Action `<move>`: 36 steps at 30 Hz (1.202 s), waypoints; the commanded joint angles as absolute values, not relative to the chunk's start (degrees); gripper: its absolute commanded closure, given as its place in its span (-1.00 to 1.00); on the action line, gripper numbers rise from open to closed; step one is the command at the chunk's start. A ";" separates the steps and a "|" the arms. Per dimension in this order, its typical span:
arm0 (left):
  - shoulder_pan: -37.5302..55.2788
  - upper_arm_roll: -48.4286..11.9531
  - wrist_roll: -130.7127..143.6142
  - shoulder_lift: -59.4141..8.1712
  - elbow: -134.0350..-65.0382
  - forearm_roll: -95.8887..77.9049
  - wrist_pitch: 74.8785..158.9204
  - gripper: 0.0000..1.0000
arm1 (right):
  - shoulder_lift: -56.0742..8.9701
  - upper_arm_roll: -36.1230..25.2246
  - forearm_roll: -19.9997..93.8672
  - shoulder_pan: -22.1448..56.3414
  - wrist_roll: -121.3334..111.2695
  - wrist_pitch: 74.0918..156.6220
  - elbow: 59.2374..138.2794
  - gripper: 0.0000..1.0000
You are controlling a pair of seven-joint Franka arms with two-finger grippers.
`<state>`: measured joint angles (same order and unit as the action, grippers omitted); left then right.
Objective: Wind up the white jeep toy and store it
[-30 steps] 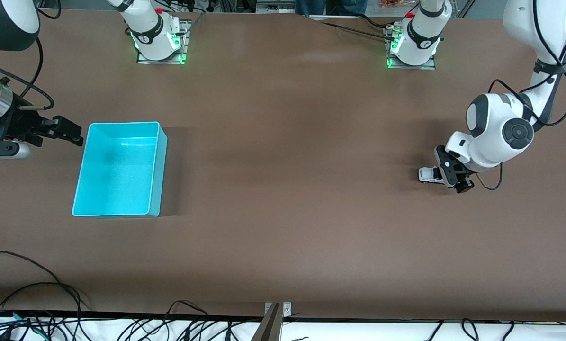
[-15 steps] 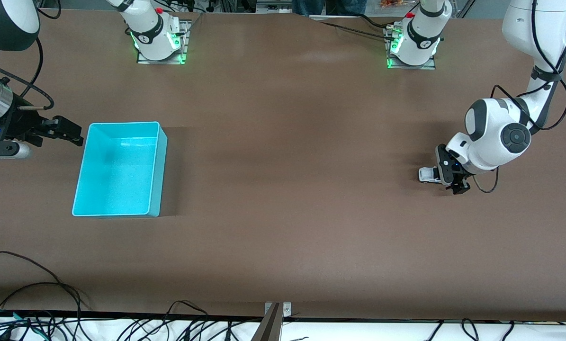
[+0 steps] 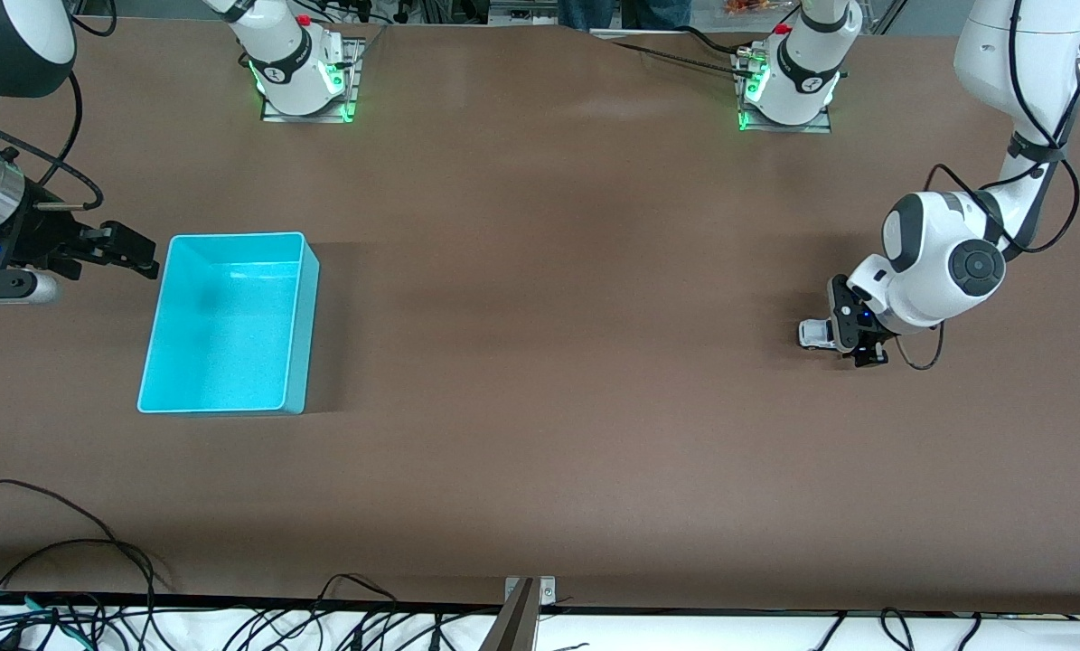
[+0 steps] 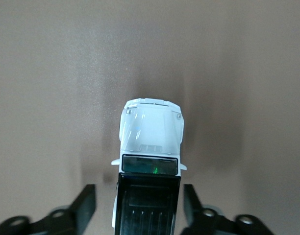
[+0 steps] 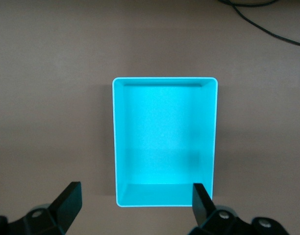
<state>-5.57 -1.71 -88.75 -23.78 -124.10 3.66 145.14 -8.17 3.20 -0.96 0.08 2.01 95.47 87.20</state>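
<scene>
Left wrist view: the small white jeep toy with black roof and rear section [image 4: 149, 171] is seen from above, sitting on the brown table surface [image 4: 52, 73], its white hood pointing away from the wrist. The left gripper [image 4: 139, 208] is lowered around the black rear half, one black finger [image 4: 85, 203] on each flank. A thin strip of table is visible between each finger and the car body, so the jaws are partly drawn in but not yet pressing; nothing is gripped at this moment. The straddling placement is judged to be for a side pinch on the body, so the car can be dragged back to wind its spring, wheels kept on the table.

In the front view the jeep [image 3: 812, 334] is found at the left arm's end of the table, just showing beside the left gripper [image 3: 851, 336], and well apart from the open cyan plastic rectangular bin [image 3: 309, 316], which sits toward the right arm's end.

The right gripper [image 3: 137, 255] is held high above the table, over the area by the bin's short wall, waiting; its fingers [image 5: 66, 200] are spread wide and hold nothing. The bin [image 5: 116, 147] is framed between them in the right wrist view and looks empty. This position is judged to be a standby near the store location, possibly to receive or steady. Winding is not yet done; storing is not yet done.
</scene>
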 commanded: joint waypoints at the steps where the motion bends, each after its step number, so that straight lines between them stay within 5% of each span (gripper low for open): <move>1: -6.06 -2.11 -90.00 -23.82 -124.01 4.39 145.55 0.68 | -7.56 3.87 -0.79 -0.70 2.20 95.19 87.89 -1.00; 5: -5.98 -2.11 -90.00 -23.82 -124.28 4.48 145.55 0.88 | -7.56 3.87 -0.79 -0.70 2.20 95.19 87.89 -1.00; 36: -13.35 -1.93 -99.66 -26.45 -122.96 5.01 145.11 0.87 | -7.47 3.87 -0.79 -0.70 2.20 95.19 87.89 -1.00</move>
<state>-10.39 -1.64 -96.05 -23.99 -123.70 3.66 145.16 -8.21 3.20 -0.96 0.07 2.02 95.46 87.20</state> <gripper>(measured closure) 0.489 0.000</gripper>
